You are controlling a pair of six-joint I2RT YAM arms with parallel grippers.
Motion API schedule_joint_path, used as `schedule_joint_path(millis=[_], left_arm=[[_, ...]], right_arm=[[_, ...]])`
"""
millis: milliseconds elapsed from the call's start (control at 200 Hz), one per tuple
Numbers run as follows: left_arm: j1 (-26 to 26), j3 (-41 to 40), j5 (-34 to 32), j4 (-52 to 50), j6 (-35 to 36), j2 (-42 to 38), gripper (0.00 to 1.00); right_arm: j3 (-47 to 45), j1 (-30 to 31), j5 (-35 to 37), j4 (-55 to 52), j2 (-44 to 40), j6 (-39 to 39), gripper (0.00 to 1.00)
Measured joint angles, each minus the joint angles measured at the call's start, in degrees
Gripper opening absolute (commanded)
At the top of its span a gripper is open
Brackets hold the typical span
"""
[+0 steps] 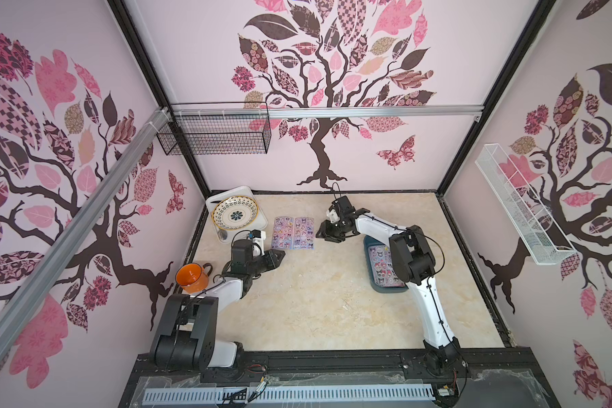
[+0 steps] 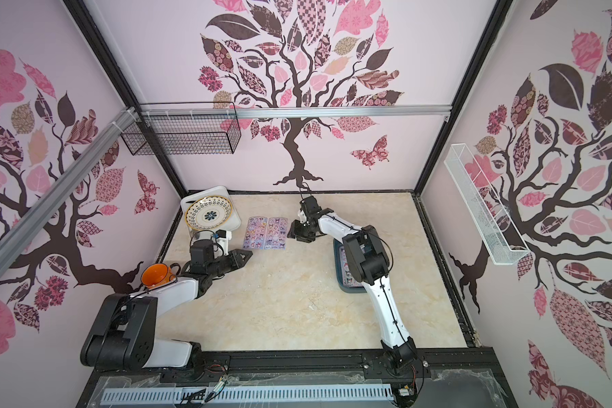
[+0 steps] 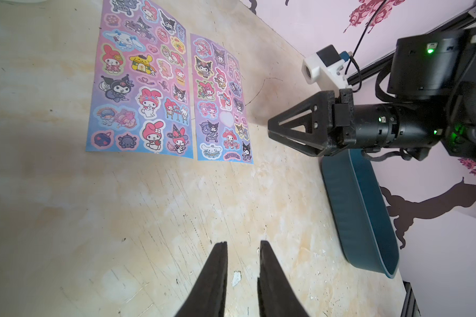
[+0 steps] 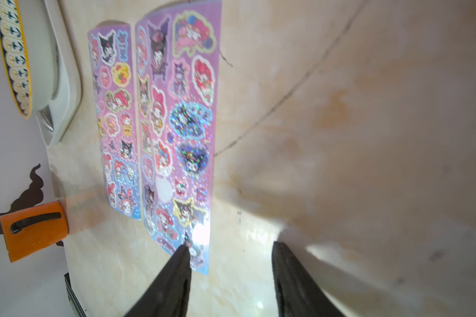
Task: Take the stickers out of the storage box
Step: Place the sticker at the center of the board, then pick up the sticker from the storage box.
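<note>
I see two stickers (image 1: pixel 293 232) lying flat, side by side on the worktop (image 1: pixel 315 300), mid-frame in both top views. More sit in the storage box (image 1: pixel 389 290), right of centre, under my right arm. Right fingers (image 4: pixel 176 274) stand wide and empty by one sheet's edge. Left fingers (image 3: pixel 215 274) are narrowly apart and empty.

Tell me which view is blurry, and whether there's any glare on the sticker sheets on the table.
Right wrist view: soft all over, with a white glare spot and glittery sparkle on the nearer sticker sheet. Left wrist view: sharp, the two sticker sheets crisply printed, no glare. Both top views: sharp, wide-angle, walls leaning outward.
</note>
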Motion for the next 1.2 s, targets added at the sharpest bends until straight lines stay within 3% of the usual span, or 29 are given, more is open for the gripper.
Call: schedule_joint_path(millis=[195, 650, 985, 1195], left_arm=[[-0.02, -0.22, -0.2, 0.15, 0.02, 0.0, 0.26], [-0.02, -1.33, -3.15, 0.44, 0.07, -2.38, 0.25], [-0.02, -3.26, -3.15, 2.69, 0.04, -3.37, 0.25], [-0.02, -3.37, -2.91, 2.8, 0.09, -3.56, 0.25]], right_arm=[[-7.8, 0.0, 0.79, 1.18, -6.69, -1.49, 0.54], [-33.46, -2.56, 0.17, 3.21, -32.48, -5.44, 0.55], [-51.45, -6.56, 10.16, 2.4, -50.77, -8.92, 0.58], [-55.21, -9.51, 16.2, 1.88, -57.27, -9.2, 0.61]])
